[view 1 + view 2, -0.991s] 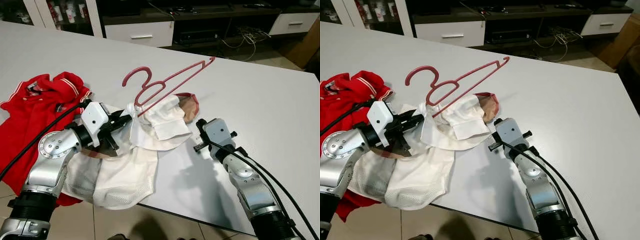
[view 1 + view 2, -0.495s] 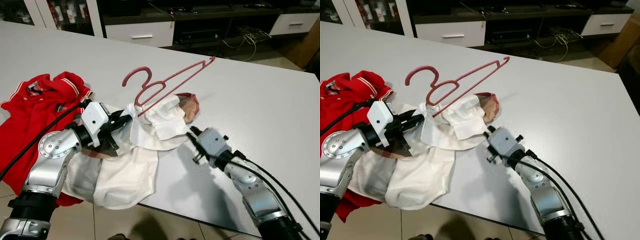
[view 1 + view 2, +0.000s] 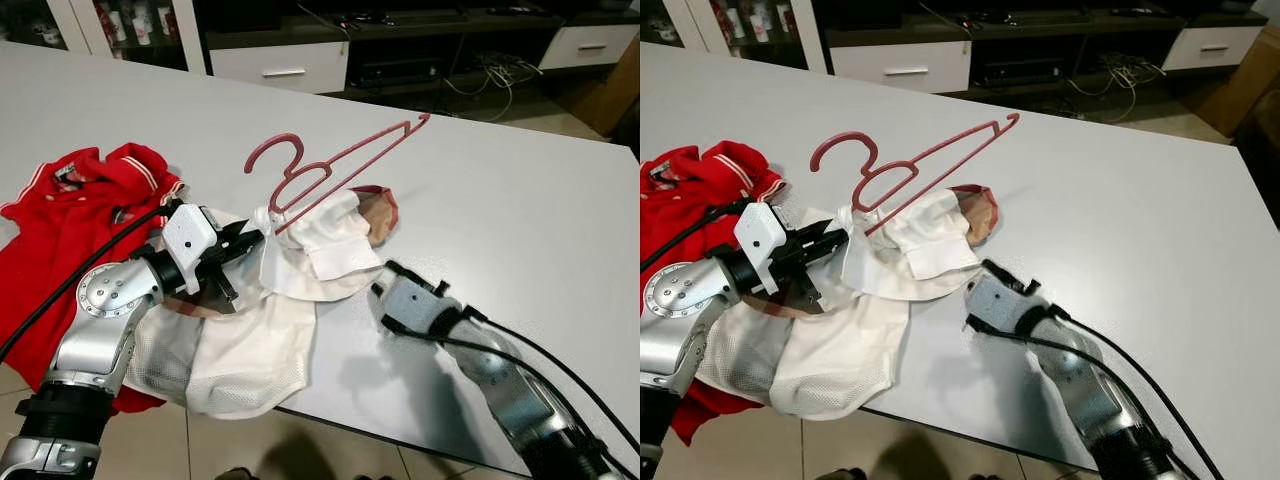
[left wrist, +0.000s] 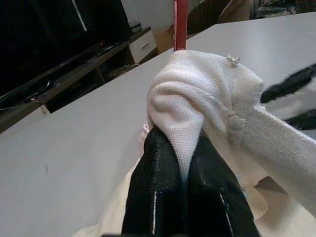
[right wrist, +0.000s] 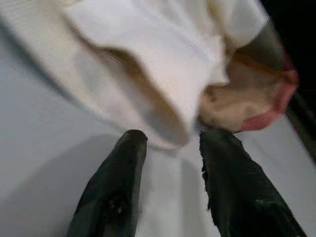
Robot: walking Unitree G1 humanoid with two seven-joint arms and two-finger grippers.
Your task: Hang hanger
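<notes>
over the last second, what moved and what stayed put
The right hand moved across the table toward the white garment, turning to face it; its fingers are open just short of the folded edge, holding nothing. The left hand stayed shut on the white garment by the pink hanger. The red shirt did not shift.

You are looking down at a large, plain white table (image 3: 520, 190) running from near left to far right. Beyond its far edge stands a dark low media cabinet (image 3: 420, 45) with white drawers (image 3: 283, 68), one at far right too (image 3: 590, 42). Loose cables (image 3: 490, 75) hang there. A glass-fronted white cabinet (image 3: 130, 25) sits far left. Beige floor tiles (image 3: 300, 445) show below the near edge.
</notes>
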